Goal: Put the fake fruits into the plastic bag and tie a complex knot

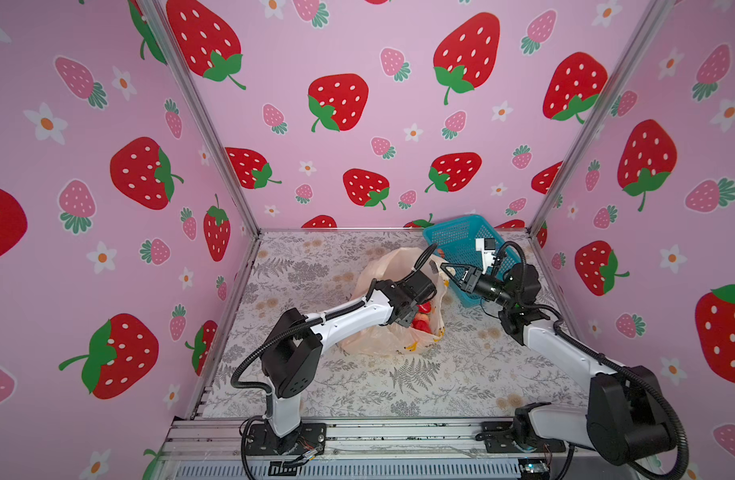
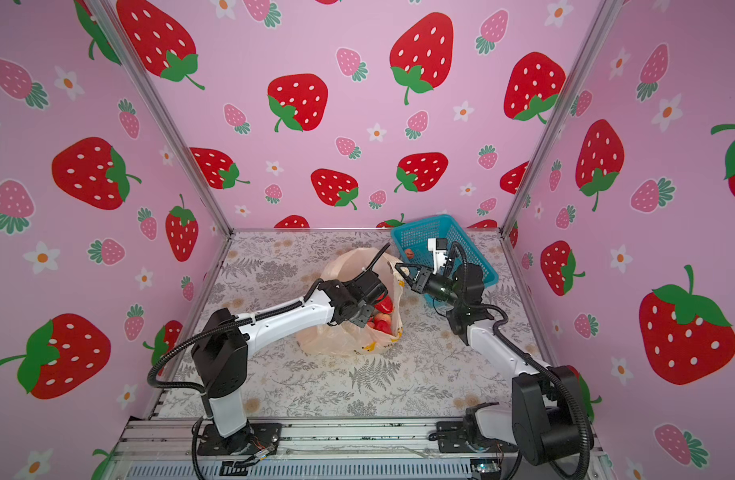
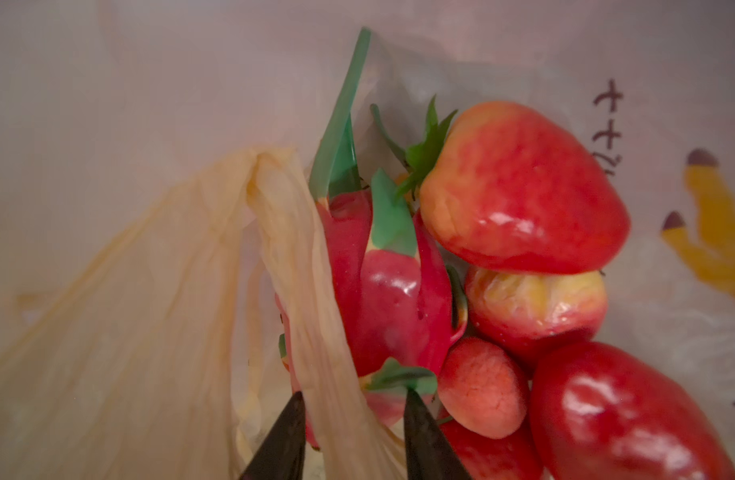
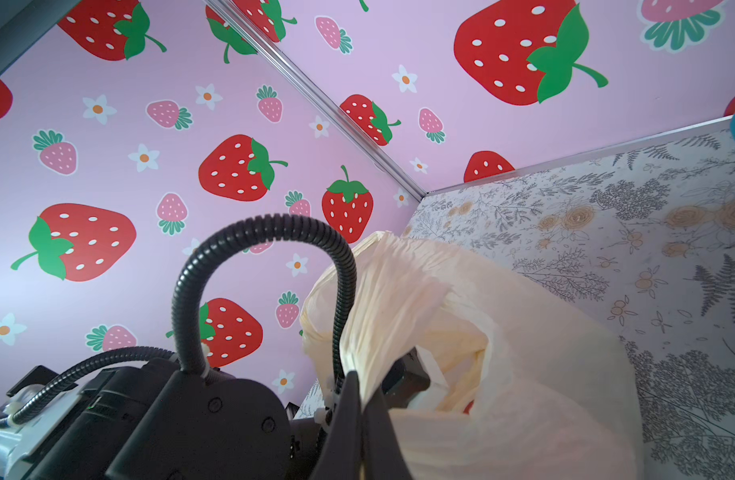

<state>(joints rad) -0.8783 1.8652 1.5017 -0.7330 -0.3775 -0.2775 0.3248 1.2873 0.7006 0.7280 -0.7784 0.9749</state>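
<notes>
Here we clamp right gripper (image 4: 361, 388) on the bag (image 4: 482, 291) rim to prop it open; left gripper (image 3: 354, 399) straddles a handle (image 3: 299, 270) inside, unclenched.

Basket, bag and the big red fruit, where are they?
blue basket (image 1: 453, 239): a top view, on its mesh back wall.
plastic bag (image 1: 372, 343): a top view, on its crinkly lower side.
big red fruit (image 3: 392, 299): left wrist view, on its glossy middle.
</notes>
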